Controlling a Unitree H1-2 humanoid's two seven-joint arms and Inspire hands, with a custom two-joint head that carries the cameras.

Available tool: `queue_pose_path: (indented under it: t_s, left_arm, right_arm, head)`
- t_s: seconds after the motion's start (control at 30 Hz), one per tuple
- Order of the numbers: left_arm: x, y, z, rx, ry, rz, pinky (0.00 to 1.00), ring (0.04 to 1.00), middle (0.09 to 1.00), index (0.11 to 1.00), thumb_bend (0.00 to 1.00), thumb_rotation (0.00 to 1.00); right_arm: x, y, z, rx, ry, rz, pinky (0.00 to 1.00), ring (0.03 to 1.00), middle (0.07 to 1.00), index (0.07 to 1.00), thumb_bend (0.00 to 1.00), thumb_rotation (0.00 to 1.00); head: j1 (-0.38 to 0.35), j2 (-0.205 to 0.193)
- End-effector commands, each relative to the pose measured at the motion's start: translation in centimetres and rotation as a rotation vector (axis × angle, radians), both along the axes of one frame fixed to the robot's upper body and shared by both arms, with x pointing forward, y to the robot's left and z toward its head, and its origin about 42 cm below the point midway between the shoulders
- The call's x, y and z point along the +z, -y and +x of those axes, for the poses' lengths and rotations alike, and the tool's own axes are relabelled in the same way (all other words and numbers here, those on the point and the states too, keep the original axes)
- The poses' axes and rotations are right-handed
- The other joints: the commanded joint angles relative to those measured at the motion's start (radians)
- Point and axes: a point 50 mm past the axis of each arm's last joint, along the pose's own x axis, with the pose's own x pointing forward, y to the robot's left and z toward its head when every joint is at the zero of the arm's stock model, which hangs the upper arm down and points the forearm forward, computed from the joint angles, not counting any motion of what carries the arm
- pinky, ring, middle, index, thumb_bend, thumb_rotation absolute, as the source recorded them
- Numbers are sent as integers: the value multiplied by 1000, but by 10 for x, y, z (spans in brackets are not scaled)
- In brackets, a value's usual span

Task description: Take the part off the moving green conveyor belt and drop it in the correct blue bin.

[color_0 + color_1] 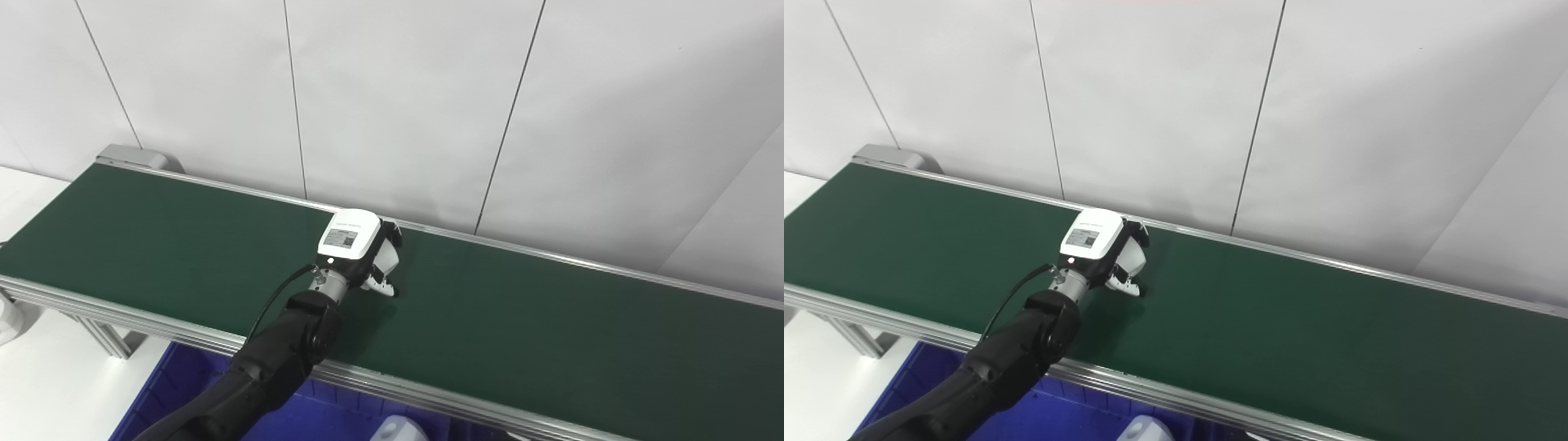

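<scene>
A white panelled wall (pixel 398 92) is filling the upper half of both views, split by thin dark seams. Below it the green belt (pixel 551 331) is running slantwise from upper left to lower right, edged by a silver rail (pixel 429 395) on the near side and another along the wall side, with a grey end cap (pixel 131 154) sitting at its far left corner.

Under the near rail a blue bin (pixel 184 392) is showing, only partly in view, and something white and rounded (pixel 398 429) is peeking up at the bottom edge inside or beside it; what it is cannot be told.

The black left arm (pixel 269 367) is coming in from the lower left and reaching over the near rail, with a dark cable looping beside the wrist. The left hand (pixel 361 248) is hanging low over the middle of the belt, its white back with a label facing the cameras. Its fingers (pixel 383 285) are curling downward toward the belt, and whether they are clenched, loose or grasping firmly cannot be told from here. A white part is visible between the fingers, and none on the belt.
</scene>
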Motion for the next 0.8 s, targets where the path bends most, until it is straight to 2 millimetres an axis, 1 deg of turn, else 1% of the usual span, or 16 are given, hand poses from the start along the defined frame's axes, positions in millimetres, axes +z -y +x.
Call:
queue_pose_path:
  t_s: [0.0,0.07,0.13,0.17,0.2,0.3,0.33,0.47,0.5,0.53,0.57,0.6,0.63,0.67,0.7,0.77]
  left_arm:
    - [35,3,6,-25,85,-35,295,358,473,505,519,0]
    - [54,6,-4,-58,108,-65,295,357,480,497,520,0]
    - [77,10,-19,-102,139,-87,294,362,483,495,520,0]
    - [87,11,-27,-121,149,-100,295,367,476,504,518,0]
    - [98,12,-35,-137,157,-113,297,374,461,523,516,0]
    - [120,16,-63,-171,177,-145,307,386,447,539,514,0]
    - [125,16,-73,-180,180,-154,307,386,447,540,514,0]
    - [125,13,-115,-208,163,-174,307,388,445,543,513,0]
    - [125,13,-124,-212,150,-177,321,395,469,514,518,0]
    - [123,12,-132,-213,135,-179,325,397,477,505,519,0]
    - [123,12,-140,-212,116,-180,332,402,483,498,520,0]
    - [122,12,-144,-210,102,-179,336,405,485,496,521,0]
    - [118,11,-155,-205,73,-180,337,406,485,496,521,0]
    - [116,10,-162,-201,53,-181,342,406,485,495,521,0]
    - [113,10,-172,-195,26,-187,344,406,486,495,521,0]
    - [107,11,-191,-186,-19,-198,350,413,486,495,522,0]
  right_arm:
    - [14,-2,5,16,90,17,658,733,772,757,947,1000]
    - [15,-2,5,17,93,20,656,731,773,758,931,1000]
    - [18,-2,4,21,101,25,663,736,778,761,922,1000]
    - [19,-2,4,23,105,26,673,743,783,763,922,1000]
    - [21,-1,4,24,112,26,678,746,785,766,925,1000]
    - [26,0,5,30,128,25,699,759,792,779,927,1000]
    - [27,0,5,32,133,26,700,760,792,779,927,1000]
    - [35,3,6,37,157,32,704,761,794,781,918,1000]
    - [37,4,6,37,164,29,705,759,791,781,918,1000]
    - [39,5,6,36,170,26,705,759,791,781,923,1000]
    - [42,7,7,36,174,23,702,759,792,783,925,1000]
    - [44,8,7,35,176,21,700,758,792,783,927,1000]
    - [46,10,8,35,180,20,699,758,792,783,927,1000]
    - [48,11,9,35,182,21,700,754,788,783,928,1000]
    - [51,13,10,38,184,26,700,753,786,783,928,1000]
    - [56,19,14,41,192,25,703,754,789,785,918,1000]
  head:
    - [5,10]
    - [9,19]
    - [22,56]
    - [22,56]
    - [31,82]
    - [35,91]
    - [41,102]
    - [70,135]
    - [86,154]
    - [86,154]
    - [99,177]
    - [99,177]
    - [116,199]
    - [116,199]
    - [141,226]
    - [162,250]
